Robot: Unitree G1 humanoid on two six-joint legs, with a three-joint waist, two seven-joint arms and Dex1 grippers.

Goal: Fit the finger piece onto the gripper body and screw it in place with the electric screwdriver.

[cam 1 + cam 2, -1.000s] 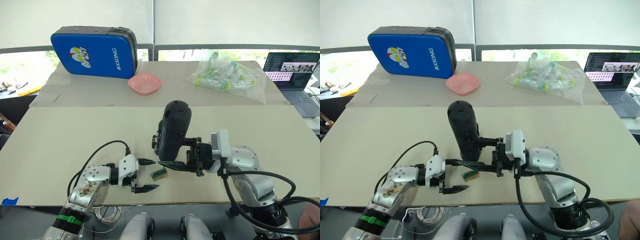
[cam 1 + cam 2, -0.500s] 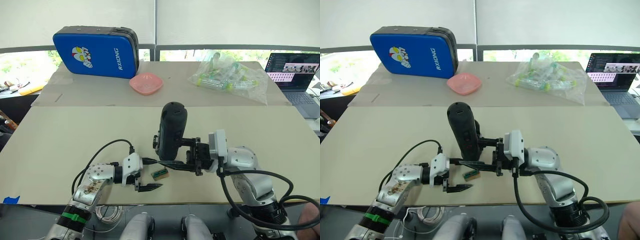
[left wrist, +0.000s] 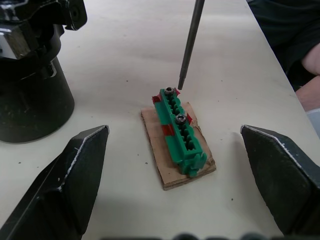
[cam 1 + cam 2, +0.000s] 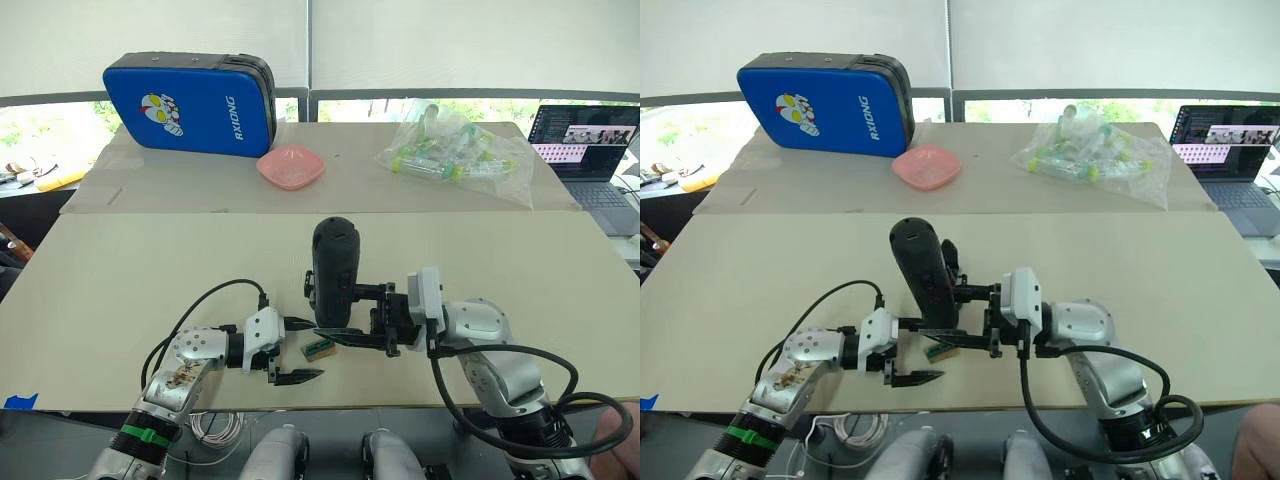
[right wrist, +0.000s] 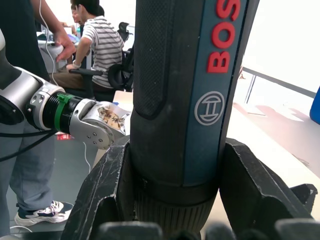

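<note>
Holding the electric screwdriver (image 4: 335, 270) nearly upright at centre frame in the head views, clamped low on its barrel between the two fingers of the right gripper (image 4: 340, 318). Long axis close to vertical, butt leaning slightly toward the upper left of the right eye view, thin metal bit (image 3: 189, 45) pointing down. In the left wrist view, bit tip just beside the farther of two screw heads (image 3: 170, 91) seated in the small tan-and-green block (image 3: 180, 135), very close to it; cannot tell whether touching. Nearer screw (image 3: 180, 119) untouched, lower along the same green strip.

Waiting with fingers spread wide apart, left gripper (image 4: 305, 349) at lower centre-left of the left eye view, one finger on either side of the block and gripping nothing. Block lying flat on the table (image 4: 120, 300), long axis running away from that gripper.

Behind the screwdriver's bit, toward the upper left of the left wrist view, a chunky black mass standing on the table, probably the gripper body (image 3: 30, 95).

Judging from this: a short sideways correction needed to centre the tip on the far screw, with the right arm already over the screw, though the left gripper is nearer.
</note>
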